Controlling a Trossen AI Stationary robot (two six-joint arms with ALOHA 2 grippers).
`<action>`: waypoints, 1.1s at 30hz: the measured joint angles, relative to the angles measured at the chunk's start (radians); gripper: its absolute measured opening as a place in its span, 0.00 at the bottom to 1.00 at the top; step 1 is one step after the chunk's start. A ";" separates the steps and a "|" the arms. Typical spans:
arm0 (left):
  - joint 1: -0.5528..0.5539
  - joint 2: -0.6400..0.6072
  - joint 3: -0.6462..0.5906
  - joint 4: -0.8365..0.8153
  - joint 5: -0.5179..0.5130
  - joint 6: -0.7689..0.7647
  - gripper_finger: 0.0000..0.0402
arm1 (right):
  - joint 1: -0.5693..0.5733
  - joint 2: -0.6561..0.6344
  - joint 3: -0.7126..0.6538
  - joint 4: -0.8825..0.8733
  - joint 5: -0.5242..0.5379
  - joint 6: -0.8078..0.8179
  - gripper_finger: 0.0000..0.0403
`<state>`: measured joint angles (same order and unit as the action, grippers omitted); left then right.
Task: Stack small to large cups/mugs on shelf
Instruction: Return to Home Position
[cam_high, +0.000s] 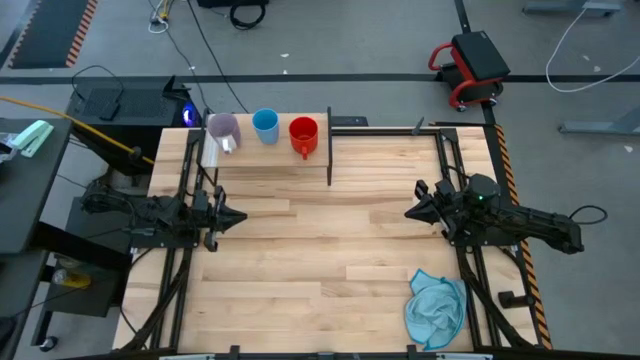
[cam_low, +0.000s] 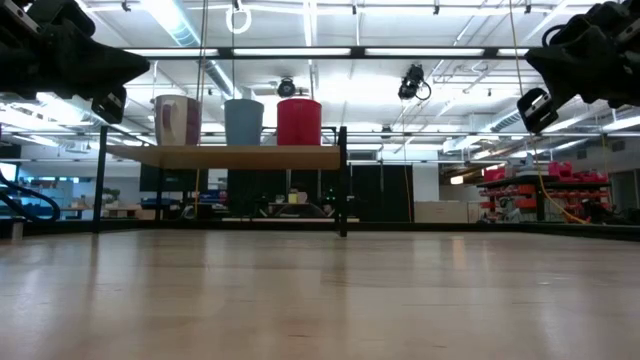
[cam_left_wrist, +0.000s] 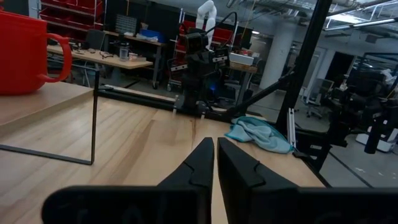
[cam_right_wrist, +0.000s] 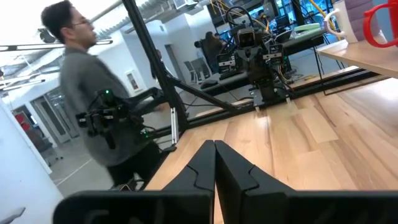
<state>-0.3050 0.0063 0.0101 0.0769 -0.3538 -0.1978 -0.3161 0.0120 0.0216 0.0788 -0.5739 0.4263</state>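
Observation:
Three cups stand upright in a row on the shelf (cam_high: 270, 160) at the table's far left: the pale purple cup (cam_high: 222, 128), the light blue cup (cam_high: 265, 125) and the red cup (cam_high: 303, 135). Each rests apart on its own base, as the low view shows for the purple cup (cam_low: 177, 120), the blue cup (cam_low: 243, 122) and the red cup (cam_low: 299, 121). My left gripper (cam_high: 240, 217) hovers shut at the table's left side, nearer than the shelf. My right gripper (cam_high: 410, 212) hovers shut at the right side. They point level at each other and hold nothing.
A crumpled light blue cloth (cam_high: 435, 308) lies at the table's near right corner. Thin black legs (cam_left_wrist: 94, 118) carry the shelf. A person (cam_right_wrist: 93, 106) stands beyond the table's left side. Bare wood lies between the two grippers.

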 joint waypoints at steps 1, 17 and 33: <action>0.000 0.000 0.000 0.000 0.000 0.000 0.07 | 0.000 0.000 0.000 0.000 0.000 0.000 0.03; 0.000 0.000 0.000 0.000 0.000 0.001 0.06 | 0.000 0.000 0.001 0.000 0.000 0.000 0.03; 0.000 0.000 0.000 0.000 0.000 0.001 0.07 | 0.000 0.000 0.001 0.000 0.000 0.000 0.03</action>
<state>-0.3050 0.0063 0.0101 0.0772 -0.3538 -0.1971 -0.3161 0.0120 0.0223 0.0788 -0.5739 0.4267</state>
